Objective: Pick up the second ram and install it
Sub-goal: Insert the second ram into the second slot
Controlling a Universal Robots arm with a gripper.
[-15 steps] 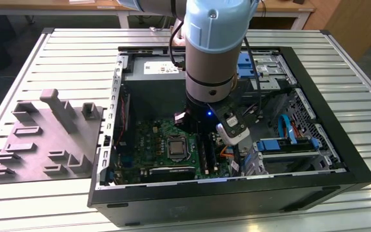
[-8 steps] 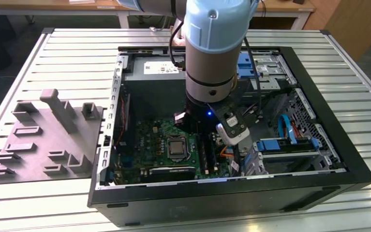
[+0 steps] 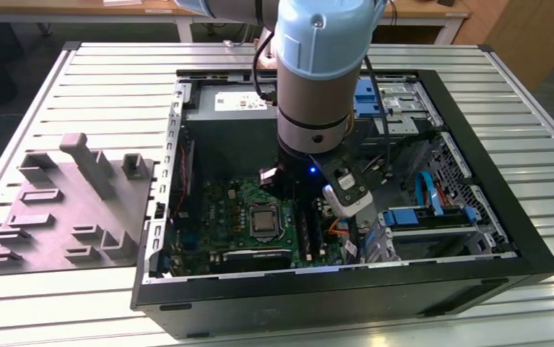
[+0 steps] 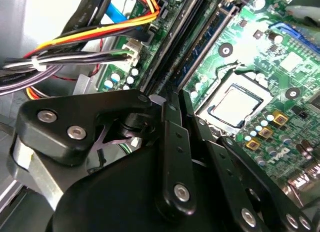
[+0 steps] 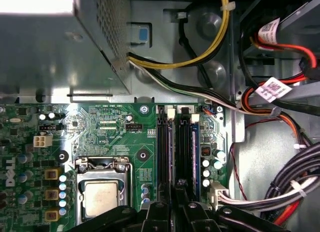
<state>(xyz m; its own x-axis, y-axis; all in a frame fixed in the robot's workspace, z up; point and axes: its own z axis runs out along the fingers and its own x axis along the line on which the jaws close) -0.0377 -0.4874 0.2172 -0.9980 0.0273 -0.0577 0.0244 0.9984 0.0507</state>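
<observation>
the hand (image 5: 176,204) hangs over the black memory slots (image 5: 172,149) inside the open computer case (image 3: 508,217) (it is nearly shut); the second ram (image 5: 194,152) stands in a slot there

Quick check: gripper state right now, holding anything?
Gripper: black, low over the green motherboard's long black memory slots; nearly shut; load cannot be told.

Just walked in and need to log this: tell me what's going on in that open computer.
A single robot arm reaches down into the open computer case, its gripper low over the green motherboard. The gripper sits right at the black memory slots beside the processor socket. A dark-blue stick, apparently the second ram, stands in one of those slots. Whether it is fully seated cannot be told.
</observation>
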